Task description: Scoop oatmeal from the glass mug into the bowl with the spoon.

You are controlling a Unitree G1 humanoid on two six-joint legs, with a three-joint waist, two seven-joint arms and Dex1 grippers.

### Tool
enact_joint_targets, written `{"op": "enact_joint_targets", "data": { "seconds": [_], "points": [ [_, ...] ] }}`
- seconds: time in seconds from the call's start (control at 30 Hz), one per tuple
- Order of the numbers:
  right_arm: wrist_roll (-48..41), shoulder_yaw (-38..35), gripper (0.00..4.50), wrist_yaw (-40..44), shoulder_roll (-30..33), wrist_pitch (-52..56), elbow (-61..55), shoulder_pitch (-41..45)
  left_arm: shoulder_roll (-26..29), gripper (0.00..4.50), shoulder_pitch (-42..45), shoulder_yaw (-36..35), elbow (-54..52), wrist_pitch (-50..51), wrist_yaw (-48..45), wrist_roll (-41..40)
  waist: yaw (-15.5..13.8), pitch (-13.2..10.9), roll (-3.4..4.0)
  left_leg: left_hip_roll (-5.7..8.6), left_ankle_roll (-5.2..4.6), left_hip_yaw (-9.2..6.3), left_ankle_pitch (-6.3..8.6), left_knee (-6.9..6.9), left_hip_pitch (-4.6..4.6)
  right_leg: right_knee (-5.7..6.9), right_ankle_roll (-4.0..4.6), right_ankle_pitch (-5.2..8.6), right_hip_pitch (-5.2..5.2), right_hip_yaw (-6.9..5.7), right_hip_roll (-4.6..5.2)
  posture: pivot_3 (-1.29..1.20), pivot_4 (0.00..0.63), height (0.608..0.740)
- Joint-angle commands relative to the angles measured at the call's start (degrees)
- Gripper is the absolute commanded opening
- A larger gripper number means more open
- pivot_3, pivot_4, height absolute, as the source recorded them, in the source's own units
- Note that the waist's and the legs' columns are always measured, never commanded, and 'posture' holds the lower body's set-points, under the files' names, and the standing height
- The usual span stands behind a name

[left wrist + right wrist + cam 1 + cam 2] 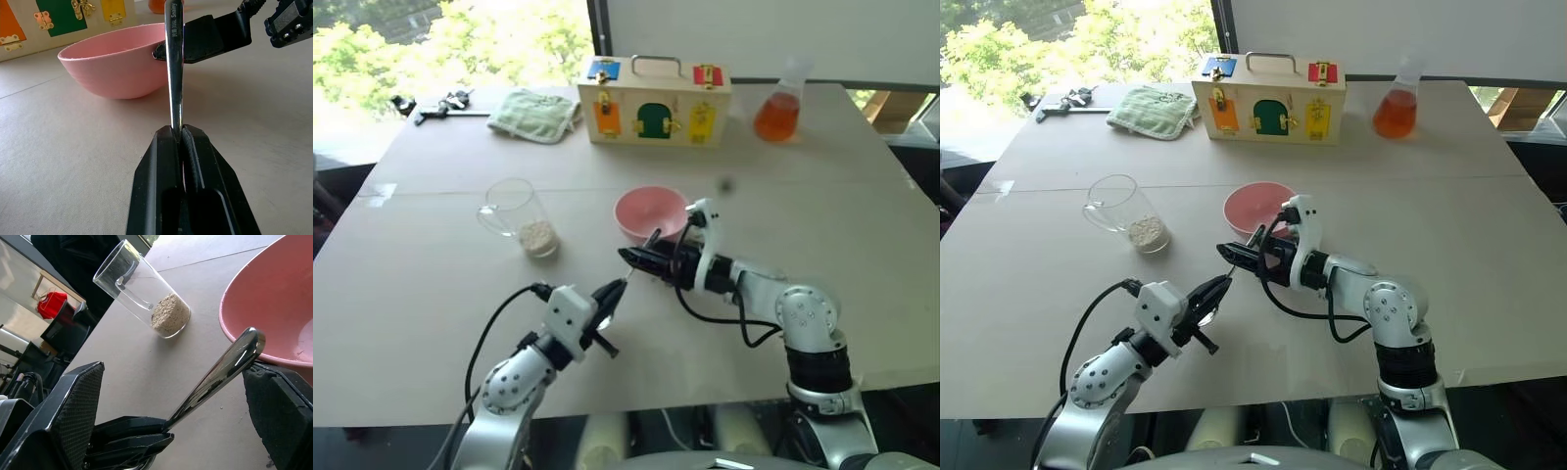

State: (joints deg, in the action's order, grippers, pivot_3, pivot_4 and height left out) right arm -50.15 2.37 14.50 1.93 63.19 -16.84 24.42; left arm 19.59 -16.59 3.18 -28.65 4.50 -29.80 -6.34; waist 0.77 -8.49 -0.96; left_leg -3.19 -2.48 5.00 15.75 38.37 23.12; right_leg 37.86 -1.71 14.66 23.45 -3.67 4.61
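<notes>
1. The bowl (651, 212), pink and round, sits on the pale table (822, 176) and serves as the landmark here.
2. The glass mug (521, 217) stands on the table well apart from the bowl, on the robot's left of it, with its handle turned away from the bowl.
3. The oatmeal (538, 236) lies as a small pale heap in the bottom of the mug.
4. The left gripper (611, 296) is nearer the robot than the bowl and slightly to the bowl's left, with its fingers pinched tight on the spoon (174, 63).
5. From that pinch the spoon's handle rises toward the bowl's near rim, and its free end lies between the fingers of the right gripper (639, 257).
6. The right gripper hangs just in front of the bowl, on the robot's side of it, pointing toward the left gripper, and its fingers (78, 406) stand spread wide on either side of the handle, clear of it in the right wrist view.
7. A wooden box (654, 101) with coloured doors and latches stands beyond the bowl, toward the far edge of the table.
8. A flask (777, 113) of orange liquid stands beyond the bowl and to its right.
9. A green cloth (536, 114) lies beyond the bowl and to its left, beside the box.
</notes>
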Motion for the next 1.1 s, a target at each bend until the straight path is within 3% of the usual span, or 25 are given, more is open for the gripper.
{"op": "enact_joint_targets", "data": {
  "seconds": [0.03, 0.17, 0.2, 0.3, 0.43, 0.47, 0.77, 0.83, 0.87, 1.0, 1.1],
  "points": [
    [-1.6, -0.8, 4.5, 0.1, -0.6, -0.2, -1.6, 0.3, -0.2, 0.12, -0.1, 0.8, -0.6, -2.2, 0.1, -0.5, 0.0, 0.0, 0.0, 0.0, 0.0, 0.0, 0.0, 0.0, 0.0, 0.0, 0.0, 0.0, 0.0, 0.0, 0.0, 0.0, 0.15, 0.74],
    [-1.7, -0.9, 3.68, 0.2, -0.9, -0.3, -1.6, 0.5, 0.0, 0.0, -0.3, 1.3, 0.2, -2.9, -0.5, -1.0, 0.0, 0.0, 0.0, 0.0, 0.0, -0.01, 0.0, 0.0, 0.0, 0.0, 0.0, 0.0, 0.0, -0.01, -0.01, 0.0, 0.15, 0.74],
    [-1.8, -0.9, 2.99, 0.2, -1.0, -0.3, -1.5, 0.5, 0.2, 0.0, -0.2, 1.4, 0.3, -3.1, -0.7, -1.1, 0.0, 0.0, 0.0, -0.01, 0.0, -0.01, 0.0, 0.0, 0.0, 0.0, 0.0, 0.0, 0.0, 0.0, -0.01, 0.0, 0.15, 0.74],
    [-1.8, -1.0, 2.08, 0.1, -1.2, -0.1, -1.6, 0.4, 0.6, 0.0, -0.5, 1.5, 0.9, -3.8, -1.1, -1.4, 0.0, 0.0, 0.0, -0.01, 0.0, 0.0, 0.0, 0.0, 0.0, 0.0, 0.0, 0.0, 0.0, 0.0, -0.01, 0.0, 0.15, 0.74],
    [-2.0, -1.6, 0.29, -0.1, -1.0, 0.1, -1.9, 0.0, 1.1, 0.0, -0.7, 1.3, 1.3, -4.4, -1.7, -1.8, 0.0, 0.0, 0.0, -0.01, 0.0, -0.01, 0.0, 0.0, 0.0, 0.0, 0.0, 0.0, 0.0, 0.0, -0.01, 0.0, 0.15, 0.74],
    [-2.1, -1.7, 0.12, -0.2, -1.0, 0.2, -2.1, -0.1, 1.3, 0.0, -0.8, 1.2, 1.3, -4.4, -1.8, -2.0, 0.0, 0.0, 0.01, -0.01, 0.0, -0.01, 0.0, 0.0, 0.0, 0.0, 0.0, 0.0, 0.0, 0.0, -0.01, 0.0, 0.15, 0.74],
    [-5.3, -3.8, 0.12, -2.0, -0.2, 1.9, -3.5, -0.7, 2.2, 0.0, -1.5, -1.1, -2.6, 5.8, -1.4, -9.6, 0.0, 0.0, 0.01, -0.01, 0.0, -0.01, 0.0, -0.01, 0.0, 0.0, 0.0, 0.0, 0.01, 0.01, -0.01, 0.0, 0.15, 0.74],
    [-6.2, -4.3, 0.0, -2.6, -0.2, 2.2, -3.8, -0.6, 2.7, 0.69, -1.9, -2.4, -3.6, 5.4, -1.8, -10.7, 0.1, 0.0, 0.01, -0.02, 0.0, 0.0, 0.0, -0.01, 0.0, 0.0, 0.0, 0.0, 0.01, 0.01, -0.02, 0.0, 0.15, 0.74],
    [-6.7, -4.6, 0.0, -2.9, -0.2, 2.4, -3.9, -0.5, 3.0, 0.69, -2.3, -3.1, -4.3, 5.4, -1.8, -11.1, 0.1, 0.0, 0.01, -0.02, 0.0, 0.0, 0.0, -0.01, 0.0, 0.0, 0.0, 0.0, 0.02, 0.01, -0.02, 0.0, 0.15, 0.74],
    [-9.4, -6.8, 0.0, -4.3, 0.2, 3.4, -4.4, 0.4, 3.8, 2.64, -4.9, -8.4, -7.8, 5.6, 0.1, -12.4, 0.1, 0.0, 0.02, -0.03, 0.0, -0.01, 0.0, -0.02, 0.01, -0.01, 0.0, 0.0, 0.02, 0.01, -0.02, 0.0, 0.15, 0.74],
    [-11.3, -8.6, 0.0, -4.8, 1.6, 4.0, -4.4, 1.2, 1.9, 3.95, -3.0, -18.3, -11.6, 8.3, 5.1, -23.2, 0.1, 0.0, 0.02, -0.04, 0.0, -0.03, 0.0, -0.02, 0.02, -0.01, 0.0, 0.01, 0.03, 0.01, -0.01, 0.0, 0.15, 0.74]
  ]
}}
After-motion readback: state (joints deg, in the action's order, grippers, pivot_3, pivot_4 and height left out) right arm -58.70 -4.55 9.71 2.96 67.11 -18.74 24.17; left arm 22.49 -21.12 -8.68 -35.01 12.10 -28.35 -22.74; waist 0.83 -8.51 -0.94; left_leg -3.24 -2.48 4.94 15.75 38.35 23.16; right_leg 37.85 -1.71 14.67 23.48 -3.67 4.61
